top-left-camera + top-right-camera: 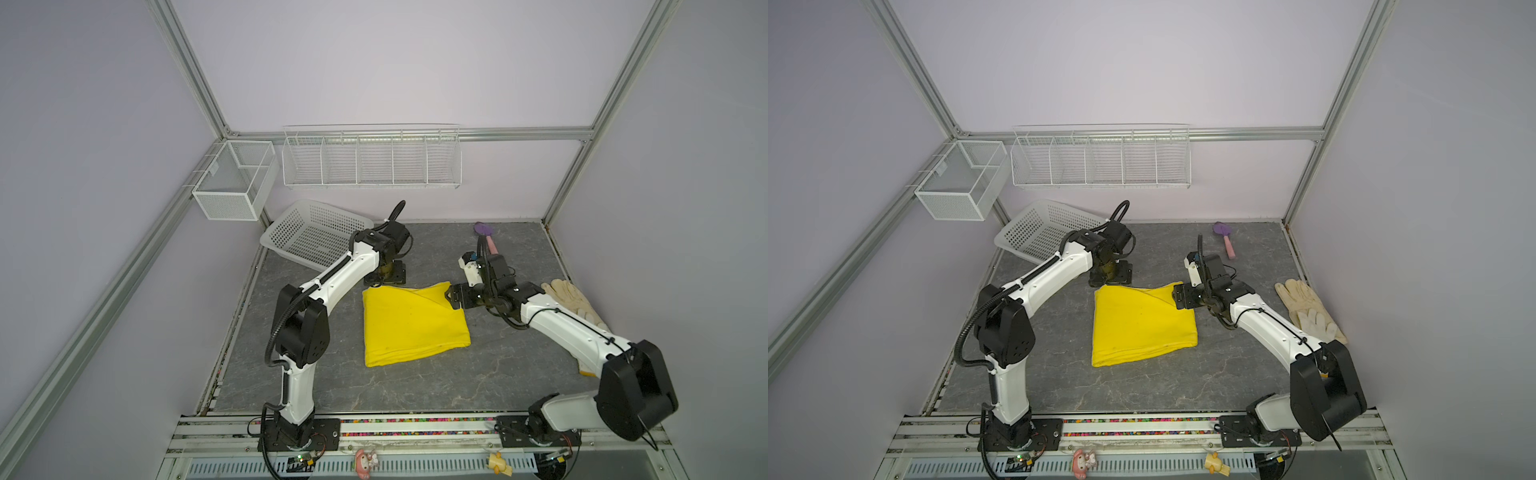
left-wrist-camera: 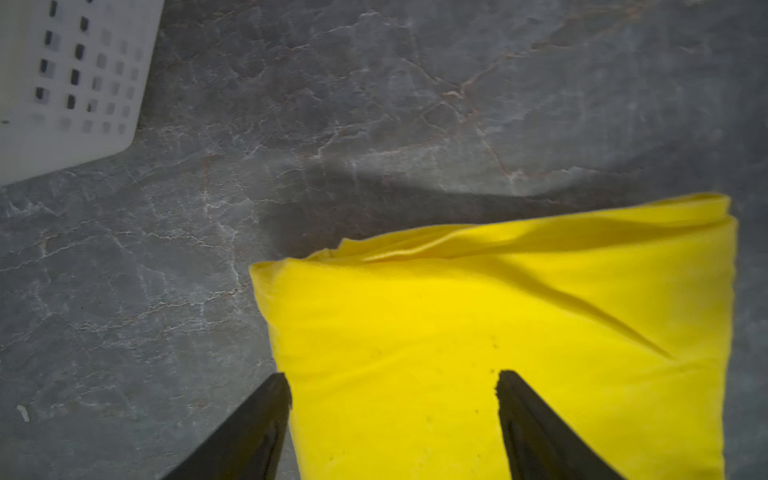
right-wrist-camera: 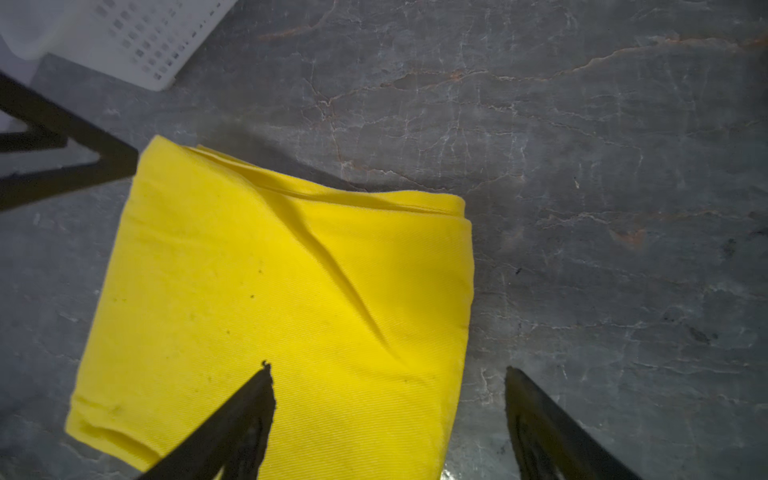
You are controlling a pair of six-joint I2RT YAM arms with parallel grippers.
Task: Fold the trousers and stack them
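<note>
– Left wrist view first: how does the left gripper (image 2: pixel 392 380) stand?
– Its black fingers are spread wide with nothing pinched. One tip is at the edge of the trousers (image 2: pixel 498 311), the other over the yellow cloth. I cannot tell whether they touch it.
– And the right gripper (image 3: pixel 387 370)?
– Spread too, and empty. One finger is over the cloth, the other over the bare grey table (image 3: pixel 623 249) just beside it.
– Where do the trousers lie?
– In both top views they lie folded into a rough square, flat on the middle of the table between the arms. There is a gripper at each far corner, and a slanting crease near the right one.
– What else is there?
– A white perforated basket (image 1: pixel 307 237) is tilted at the far left. Cream gloves (image 1: pixel 573 303) lie by the right edge, and a purple scoop (image 1: pixel 484 235) lies at the back.
</note>
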